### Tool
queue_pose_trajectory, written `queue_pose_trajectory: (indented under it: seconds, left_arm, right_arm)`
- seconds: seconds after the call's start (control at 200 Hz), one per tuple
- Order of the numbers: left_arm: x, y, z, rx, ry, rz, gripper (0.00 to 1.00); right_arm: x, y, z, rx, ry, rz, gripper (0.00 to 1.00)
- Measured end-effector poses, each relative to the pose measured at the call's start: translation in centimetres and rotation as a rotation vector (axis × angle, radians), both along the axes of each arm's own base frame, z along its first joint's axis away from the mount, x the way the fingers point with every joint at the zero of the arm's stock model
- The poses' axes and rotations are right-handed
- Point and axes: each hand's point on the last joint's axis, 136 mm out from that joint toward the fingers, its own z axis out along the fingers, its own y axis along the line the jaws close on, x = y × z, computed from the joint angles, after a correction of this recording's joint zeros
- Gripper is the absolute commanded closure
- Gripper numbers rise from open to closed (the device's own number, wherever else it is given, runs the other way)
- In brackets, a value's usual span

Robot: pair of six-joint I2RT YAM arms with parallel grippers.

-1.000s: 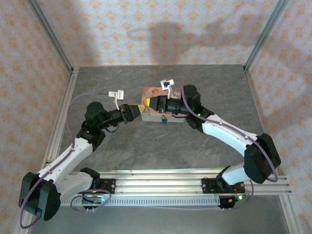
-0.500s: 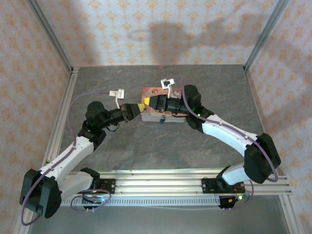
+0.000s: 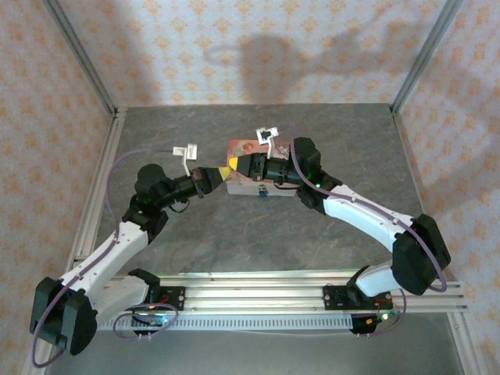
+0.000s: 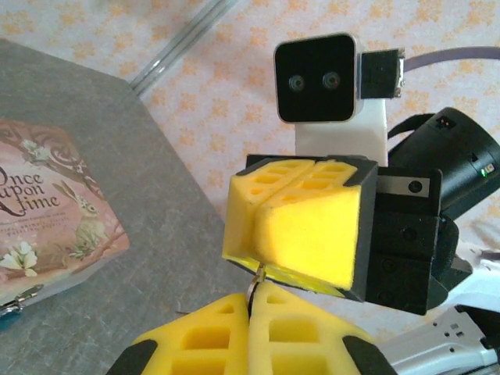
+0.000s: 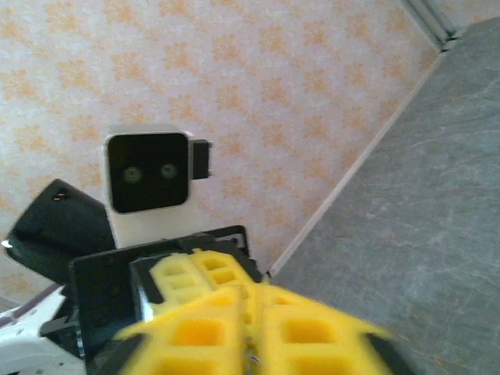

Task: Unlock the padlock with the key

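Observation:
My two grippers meet tip to tip in the air just above the left end of a pink illustrated tin (image 3: 248,148). The left gripper (image 4: 251,301) is shut on the small metal key (image 4: 257,281), which sticks up from between its yellow pads. The key's far end touches the lower edge of the right gripper (image 4: 262,234). In the right wrist view the right gripper (image 5: 251,312) is blurred, its pads close together. The tiny blue padlock (image 3: 262,191) hangs at the tin's near edge, below the right arm. From above, the left gripper (image 3: 222,175) and right gripper (image 3: 233,166) touch.
The tin (image 4: 47,211) lies flat on the grey table (image 3: 258,234) near the centre back. Metal frame posts (image 3: 82,58) and patterned walls close in the left, right and back sides. The aluminium rail (image 3: 258,293) with both arm bases runs along the near edge.
The left gripper's jaws have closed onto the key held out by the right gripper. Both arms have stayed almost in place above the tin.

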Motion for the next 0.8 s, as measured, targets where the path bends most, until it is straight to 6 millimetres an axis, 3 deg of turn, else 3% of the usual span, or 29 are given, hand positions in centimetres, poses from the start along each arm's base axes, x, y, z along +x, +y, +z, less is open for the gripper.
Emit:
queue_pose_trajectory:
  seconds: [0.065, 0.15, 0.285, 0.385, 0.47, 0.666, 0.801]
  left_arm:
    - [-0.5, 0.3, 0.1, 0.017, -0.021, 0.007, 1.00]
    - [-1.0, 0.7, -0.3, 0.050, -0.033, 0.027, 1.00]
    - [-1.4, 1.5, -2.5, 0.140, -0.015, 0.061, 1.00]
    - [-1.7, 2.2, -4.6, 0.222, 0.014, 0.086, 1.00]
    - [-2.0, 2.7, -6.6, 0.282, 0.048, 0.102, 1.00]
    - [-2.1, 3.6, -10.4, 0.380, 0.127, 0.128, 1.00]
    - [-1.8, 3.8, -12.0, 0.431, 0.155, 0.128, 1.00]
  right_arm:
    - [0.1, -0.5, -0.2, -0.021, 0.013, -0.034, 0.45]
    - [0.3, -1.7, -0.2, -0.063, 0.022, -0.099, 0.39]
    - [0.8, -5.1, -0.6, -0.163, 0.045, -0.264, 0.39]
    - [1.2, -7.5, -2.5, -0.276, 0.072, -0.403, 0.43]
    - [0.7, -8.4, -6.4, -0.408, 0.109, -0.490, 0.43]
    - [-0.8, -9.4, -18.1, -0.744, 0.209, -0.579, 0.43]
    - [0.1, -10.0, -21.9, -0.866, 0.226, -0.638, 0.42]
